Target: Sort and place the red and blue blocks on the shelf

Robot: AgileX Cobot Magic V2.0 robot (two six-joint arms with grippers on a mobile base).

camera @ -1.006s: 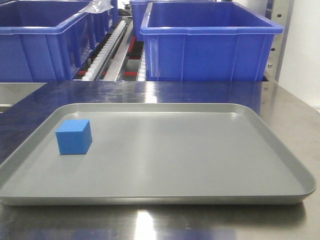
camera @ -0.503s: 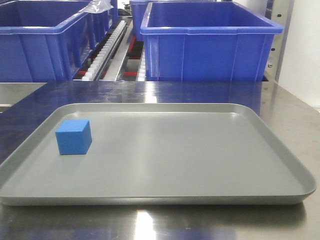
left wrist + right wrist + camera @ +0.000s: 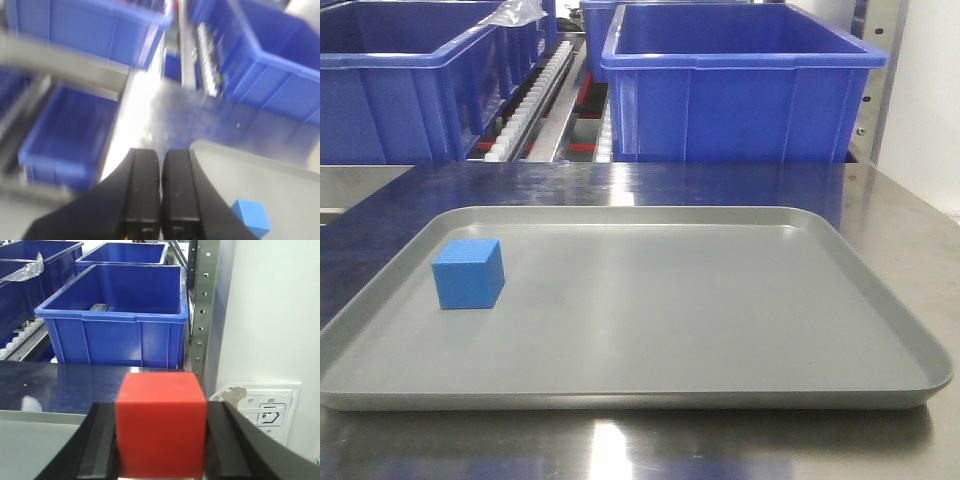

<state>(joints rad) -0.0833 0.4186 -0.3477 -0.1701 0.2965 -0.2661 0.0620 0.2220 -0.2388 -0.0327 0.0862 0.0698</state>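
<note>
Grey tray [image 3: 670, 320], blue bins [image 3: 740, 110] (behind).

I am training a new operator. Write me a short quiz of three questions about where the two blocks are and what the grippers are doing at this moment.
1. True or false: the red block lies on the grey tray.
2. In the front-facing view, in which part of the grey tray does the blue block sit? A) left B) middle C) right
3. Fill in the missing word: the left gripper is ____ and holds nothing.

Key:
1. False. The right gripper is shut on it, above the tray's edge.
2. A
3. shut
</note>
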